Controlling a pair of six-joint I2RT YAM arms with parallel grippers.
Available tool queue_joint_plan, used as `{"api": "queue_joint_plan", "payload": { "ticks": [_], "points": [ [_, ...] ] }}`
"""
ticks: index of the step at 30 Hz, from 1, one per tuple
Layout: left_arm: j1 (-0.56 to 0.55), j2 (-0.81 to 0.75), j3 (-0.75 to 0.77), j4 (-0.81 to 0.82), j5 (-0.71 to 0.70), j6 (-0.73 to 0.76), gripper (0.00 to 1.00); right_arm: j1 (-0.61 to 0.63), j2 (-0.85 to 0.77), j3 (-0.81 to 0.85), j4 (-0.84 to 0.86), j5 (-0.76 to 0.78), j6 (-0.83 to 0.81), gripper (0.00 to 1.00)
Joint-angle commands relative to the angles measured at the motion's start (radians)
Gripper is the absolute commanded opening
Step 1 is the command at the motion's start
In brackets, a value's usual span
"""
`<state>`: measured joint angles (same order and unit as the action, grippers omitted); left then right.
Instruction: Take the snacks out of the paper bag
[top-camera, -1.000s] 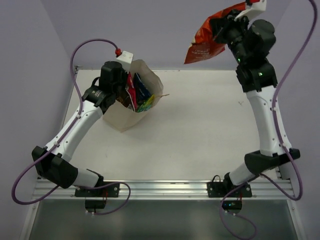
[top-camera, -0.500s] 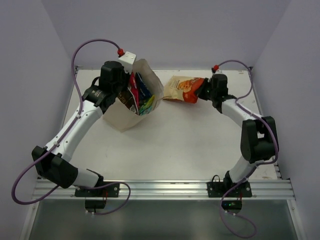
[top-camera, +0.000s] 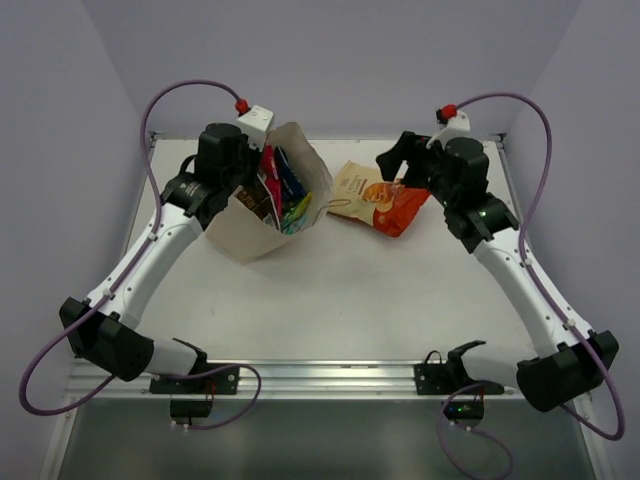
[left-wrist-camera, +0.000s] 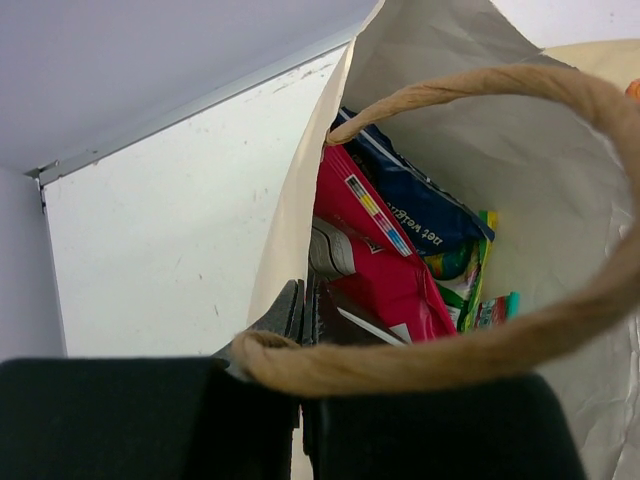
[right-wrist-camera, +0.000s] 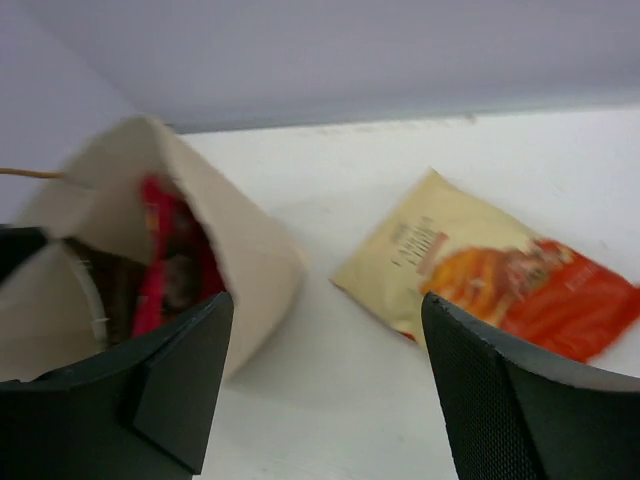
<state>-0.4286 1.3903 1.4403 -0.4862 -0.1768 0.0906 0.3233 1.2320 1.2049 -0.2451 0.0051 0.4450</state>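
**A:** Where does the paper bag (top-camera: 246, 236) sit?

**B:** On the far left of the desk (top-camera: 350, 290). It leans with its open mouth turned up and to the right. Whether its base lies flat I cannot tell.

**A:** And the left end effector (left-wrist-camera: 304, 302)?

**B:** Its fingers are pressed together on the bag's far-left rim, right where the cord handle (left-wrist-camera: 500, 352) starts. The handle loops across the left wrist view in front of the opening.

**A:** What is inside?

**B:** Several packets standing on edge. A brown packet is nearest the clamped rim, then a pink one, and a dark blue packet (left-wrist-camera: 420, 215) is behind it. A green packet (left-wrist-camera: 466, 268) is deeper in, toward the right wall. The rest are too hidden to name.

**A:** Any snack outside the bag?

**B:** One. The orange-and-cream chips packet (top-camera: 378, 198) lies flat on the desk at the far side, a little right of the middle. It is near the bag's right side but apart from it, and the right wrist view shows bare desk between them.

**A:** The right end effector (top-camera: 402, 168)?

**B:** Its fingers are spread wide with nothing between them. It hangs over the far edge of the chips packet, and in its own wrist view the right finger overlaps the packet.
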Motion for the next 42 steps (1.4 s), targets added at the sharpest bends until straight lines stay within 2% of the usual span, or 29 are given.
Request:
{"api": "queue_joint_plan", "payload": {
  "ticks": [1,5,11,21,29,30,32,34,35,36,37,42],
  "points": [
    [-0.013,-0.051,0.012,-0.020,0.040,0.008,0.00,0.117,-0.010,0.163,-0.054,-0.032,-0.098,0.78],
    [-0.015,-0.069,0.009,-0.025,0.040,0.011,0.00,0.247,0.105,0.323,-0.054,-0.100,-0.068,0.76],
    [-0.015,-0.082,-0.020,-0.023,0.026,0.006,0.00,0.367,0.323,0.398,0.029,-0.093,-0.022,0.70],
    [-0.015,-0.077,-0.015,-0.009,0.048,-0.014,0.00,0.408,0.558,0.341,0.266,-0.070,0.032,0.63],
    [-0.015,-0.076,-0.024,-0.011,0.079,-0.026,0.00,0.418,0.687,0.399,0.331,-0.034,0.035,0.61],
    [-0.015,-0.076,-0.026,-0.012,0.080,-0.031,0.00,0.416,0.699,0.407,0.329,-0.034,0.031,0.59],
    [-0.015,-0.076,-0.031,-0.009,0.080,-0.034,0.00,0.418,0.725,0.435,0.325,-0.033,0.021,0.44],
    [-0.015,-0.076,-0.035,-0.006,0.073,-0.038,0.00,0.418,0.718,0.449,0.296,-0.034,0.003,0.26],
    [-0.015,-0.076,-0.040,-0.005,0.057,-0.038,0.00,0.418,0.701,0.450,0.288,-0.037,-0.003,0.11],
    [-0.015,-0.074,-0.041,-0.003,0.047,-0.045,0.00,0.418,0.678,0.447,0.276,-0.040,-0.012,0.05],
    [-0.015,-0.074,-0.043,-0.003,0.018,-0.048,0.00,0.418,0.622,0.444,0.270,-0.047,-0.023,0.01],
    [-0.013,-0.059,-0.037,-0.009,-0.065,-0.060,0.00,0.418,0.459,0.511,0.134,-0.096,-0.089,0.00]
  ]
}}
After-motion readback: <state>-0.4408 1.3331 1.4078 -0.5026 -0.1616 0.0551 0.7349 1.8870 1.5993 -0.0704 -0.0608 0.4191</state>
